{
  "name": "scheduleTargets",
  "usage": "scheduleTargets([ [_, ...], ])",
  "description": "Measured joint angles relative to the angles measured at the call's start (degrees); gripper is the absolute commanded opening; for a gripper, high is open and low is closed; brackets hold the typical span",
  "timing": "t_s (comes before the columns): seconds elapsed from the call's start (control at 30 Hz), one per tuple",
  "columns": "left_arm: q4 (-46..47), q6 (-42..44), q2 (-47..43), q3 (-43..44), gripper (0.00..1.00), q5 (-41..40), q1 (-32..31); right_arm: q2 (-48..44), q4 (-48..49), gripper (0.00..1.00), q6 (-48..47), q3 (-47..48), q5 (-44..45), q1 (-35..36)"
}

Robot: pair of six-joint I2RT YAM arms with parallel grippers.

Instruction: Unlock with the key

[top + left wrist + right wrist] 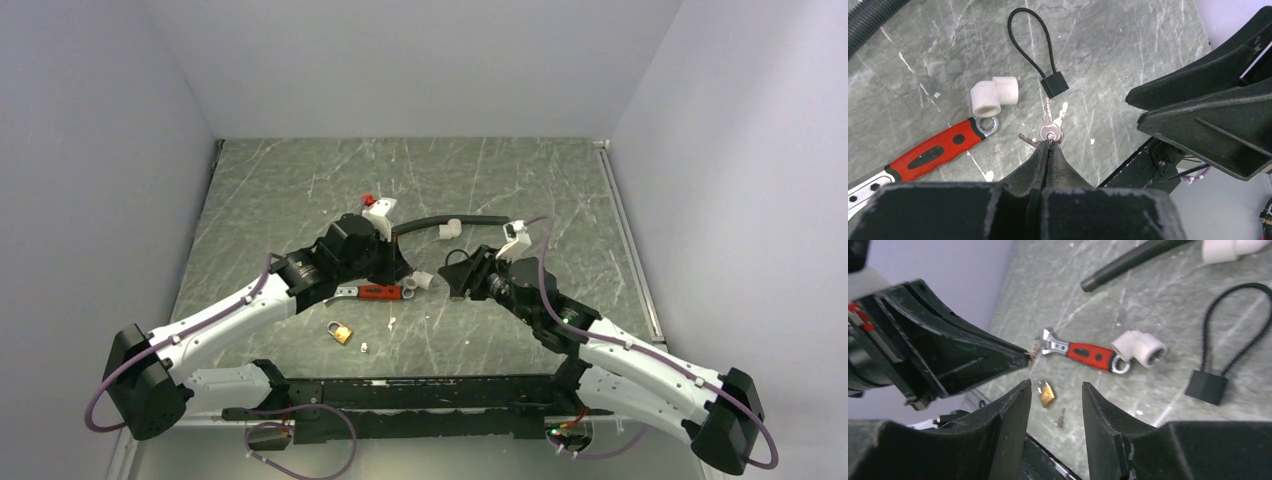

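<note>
The left gripper (1049, 146) is clenched on the ring of the key (1047, 116), its blade pointing to 12 o'clock. It is light, stiff, slick metal (likely to swivel), so better pinched by its flat bow. The right gripper (1055, 390) is released. The brass padlock (341, 331) lies on the tabletop (520, 180), at 6 o'clock of the wrench (378, 292).

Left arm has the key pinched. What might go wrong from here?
1. The left gripper pinches the key only by its ring, with more keys fanned beside it; it may slip or twist.
2. The brass padlock lies loose on the table and the right gripper is open, holding nothing; pushing the key in may just shove it away.
</note>
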Motion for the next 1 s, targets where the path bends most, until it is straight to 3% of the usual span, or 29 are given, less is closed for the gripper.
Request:
scheduleTargets([
  [0.4,5.09,-1.64,-0.33,-0.83,0.0,1.79,0.17,10.88,10.19,0.4,5.05,2.01,-4.59,0.02],
  [1.0,8.5,-2.45,-0.37,-2.73,0.0,3.93,0.17,13.6,8.61,0.3,6.25,5.86,0.11,0.02],
])
